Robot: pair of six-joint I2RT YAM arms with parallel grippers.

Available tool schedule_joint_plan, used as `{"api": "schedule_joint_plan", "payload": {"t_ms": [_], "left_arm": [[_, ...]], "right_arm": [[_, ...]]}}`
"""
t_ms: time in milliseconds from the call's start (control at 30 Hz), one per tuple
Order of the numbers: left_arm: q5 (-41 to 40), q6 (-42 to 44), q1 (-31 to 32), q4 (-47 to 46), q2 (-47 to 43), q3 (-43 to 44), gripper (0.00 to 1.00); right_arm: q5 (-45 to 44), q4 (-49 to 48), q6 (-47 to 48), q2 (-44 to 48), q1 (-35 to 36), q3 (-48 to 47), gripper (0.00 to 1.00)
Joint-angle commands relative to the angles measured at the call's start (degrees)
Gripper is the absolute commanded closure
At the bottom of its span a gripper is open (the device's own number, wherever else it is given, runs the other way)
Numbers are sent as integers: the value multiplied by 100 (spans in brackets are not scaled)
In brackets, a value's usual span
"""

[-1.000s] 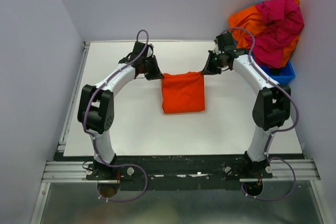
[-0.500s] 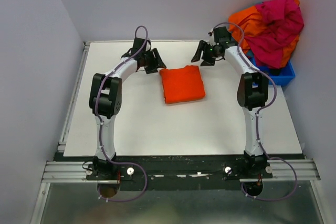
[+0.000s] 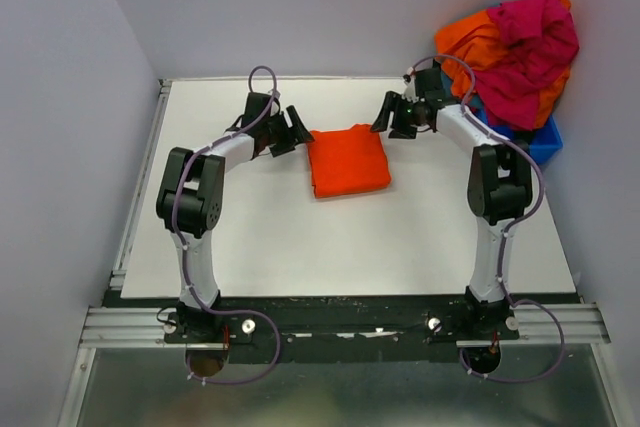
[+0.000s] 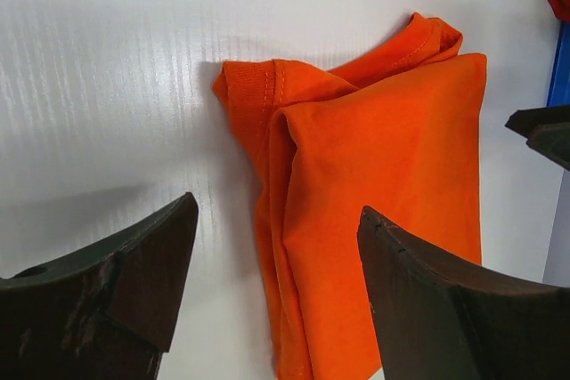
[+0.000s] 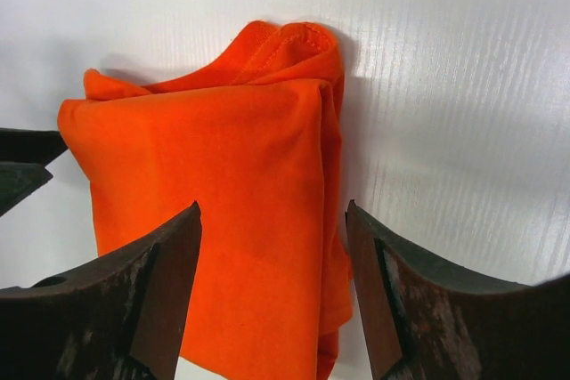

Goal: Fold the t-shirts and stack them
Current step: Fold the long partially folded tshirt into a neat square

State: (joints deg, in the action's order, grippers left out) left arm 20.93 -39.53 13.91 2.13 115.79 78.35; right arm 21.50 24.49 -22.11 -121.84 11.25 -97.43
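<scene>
A bright orange t-shirt lies folded into a small rectangle on the white table, towards the back middle. My left gripper hovers at its far left corner, open and holding nothing. At the far right corner my right gripper is open too. In the left wrist view the folded orange t-shirt lies below the open left gripper, its layered edge between the fingers. The right wrist view shows the orange t-shirt under the open right gripper. More t-shirts, magenta-pink and orange, are heaped at the back right.
The heap of shirts sits in a blue plastic bin at the table's back right corner, close behind the right arm. White walls enclose the table on three sides. A metal rail runs along the left edge.
Both grippers have opened and let go of the orange t-shirt's far corners. The shirt has settled flat in its fold, and both grippers now sit just above its back edge.
</scene>
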Motion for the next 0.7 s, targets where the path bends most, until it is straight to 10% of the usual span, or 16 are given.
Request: {"api": "schedule_joint_plan", "payload": {"t_ms": [0, 400, 667], "left_arm": [[113, -125, 147, -556, 84, 22, 19], [-19, -318, 164, -468, 1051, 919, 43], [508, -345, 164, -1074, 1254, 832, 65]], "right_arm": [[-49, -164, 49, -260, -35, -56, 27], [187, 232, -259, -1114, -35, -681, 36], [751, -522, -557, -369, 9, 687, 53]]}}
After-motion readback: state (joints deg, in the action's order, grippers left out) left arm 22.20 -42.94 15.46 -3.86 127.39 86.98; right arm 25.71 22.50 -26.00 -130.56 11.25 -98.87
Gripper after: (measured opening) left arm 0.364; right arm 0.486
